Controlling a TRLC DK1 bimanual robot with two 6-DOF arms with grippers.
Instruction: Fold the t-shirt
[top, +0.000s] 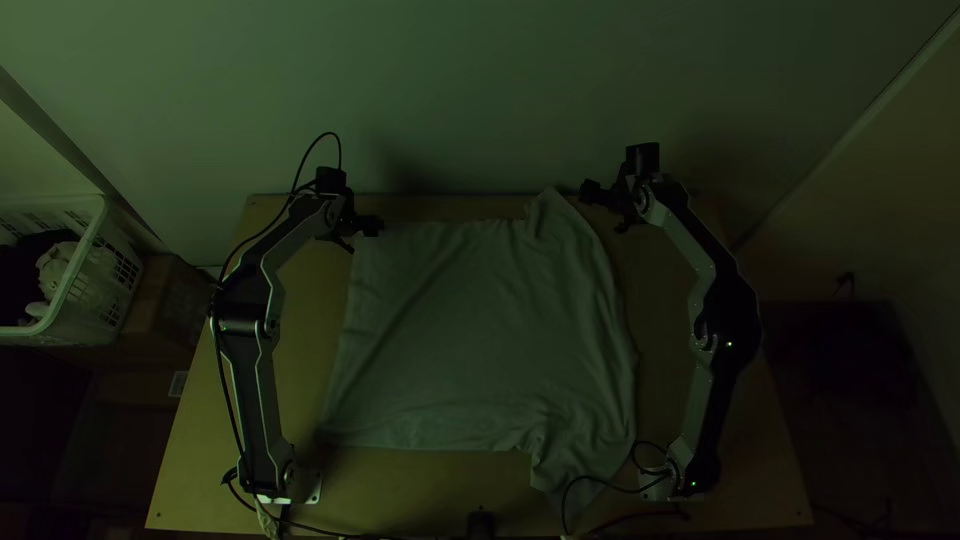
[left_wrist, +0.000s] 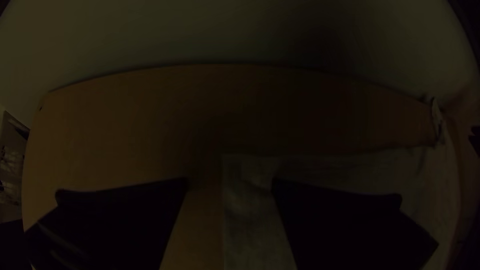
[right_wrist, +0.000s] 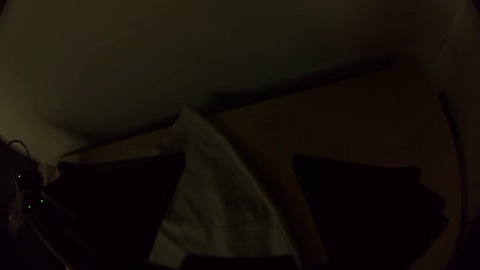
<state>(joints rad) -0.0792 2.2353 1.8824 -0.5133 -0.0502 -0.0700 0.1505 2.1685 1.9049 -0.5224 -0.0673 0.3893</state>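
A light t-shirt (top: 480, 330) lies spread on the table, its straight edge on the left and its sleeves at the upper and lower right, with wrinkles near the lower one. My left gripper (top: 360, 236) is at the shirt's upper left corner. In the left wrist view that gripper (left_wrist: 230, 181) is open, with the shirt's corner (left_wrist: 250, 210) between and under its fingers. Just right of the upper sleeve stands my right gripper (top: 606, 211). The right wrist view has this gripper (right_wrist: 239, 156) open too, the sleeve (right_wrist: 210, 175) partly between its fingers.
Bare wooden table (top: 300, 390) borders the shirt on all sides, with a pale wall (top: 480, 100) behind the far edge. A white basket (top: 85, 270) holding cloth stands off the table at the left. Black cables (top: 590, 480) run along the near edge and over the lower sleeve.
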